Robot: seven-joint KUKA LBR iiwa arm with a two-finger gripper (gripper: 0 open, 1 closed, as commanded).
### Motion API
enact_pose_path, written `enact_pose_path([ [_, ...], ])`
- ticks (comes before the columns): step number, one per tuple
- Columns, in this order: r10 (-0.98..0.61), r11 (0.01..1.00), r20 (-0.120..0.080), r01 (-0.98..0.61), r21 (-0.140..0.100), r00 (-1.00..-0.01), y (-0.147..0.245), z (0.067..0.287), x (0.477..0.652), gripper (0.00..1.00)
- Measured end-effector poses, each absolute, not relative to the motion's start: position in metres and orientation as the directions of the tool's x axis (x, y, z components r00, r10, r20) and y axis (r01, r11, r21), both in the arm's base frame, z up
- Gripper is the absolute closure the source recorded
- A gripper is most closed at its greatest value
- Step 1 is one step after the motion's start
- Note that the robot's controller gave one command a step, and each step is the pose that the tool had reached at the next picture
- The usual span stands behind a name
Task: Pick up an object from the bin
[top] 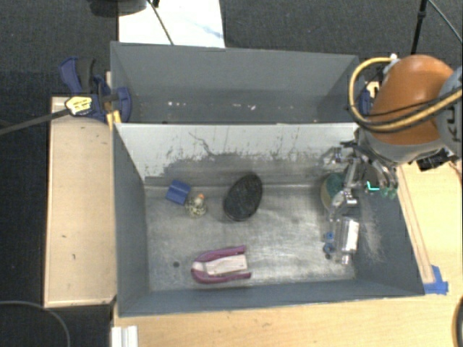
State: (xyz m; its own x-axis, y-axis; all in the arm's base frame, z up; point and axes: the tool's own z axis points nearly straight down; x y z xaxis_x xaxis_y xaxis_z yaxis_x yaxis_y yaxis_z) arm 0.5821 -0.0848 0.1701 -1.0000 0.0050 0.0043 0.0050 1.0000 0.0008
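Observation:
My gripper (352, 181) hangs low at the bin's right end, close to the right wall. A round teal thing (331, 187) sits right against its left side; whether the gripper touches it is unclear. Just in front of the gripper, along the right wall, is a white and silver oblong thing (346, 238) with small blue bits. I cannot tell whether this is a loose thing on the floor or in the gripper's grasp.
A black oval lump (242, 196) lies mid-bin near the back wall. Left of it are a small clear trinket (196, 207) and a blue block (177, 192). A purple and white piece (221, 264) lies near the front wall.

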Motion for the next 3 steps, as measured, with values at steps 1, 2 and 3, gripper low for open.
enact_pose_path([
  [1, 0.006, 1.0, 0.002, 0.006, 0.005, -1.0, 0.018, 0.122, 0.588, 0.0],
  [2, -0.095, 0.996, -0.009, -0.095, 0.0, -0.995, 0.066, 0.073, 0.588, 0.0],
  [3, 0.007, 1.0, -0.01, 0.007, 0.005, -1.0, 0.146, 0.073, 0.58, 0.0],
])
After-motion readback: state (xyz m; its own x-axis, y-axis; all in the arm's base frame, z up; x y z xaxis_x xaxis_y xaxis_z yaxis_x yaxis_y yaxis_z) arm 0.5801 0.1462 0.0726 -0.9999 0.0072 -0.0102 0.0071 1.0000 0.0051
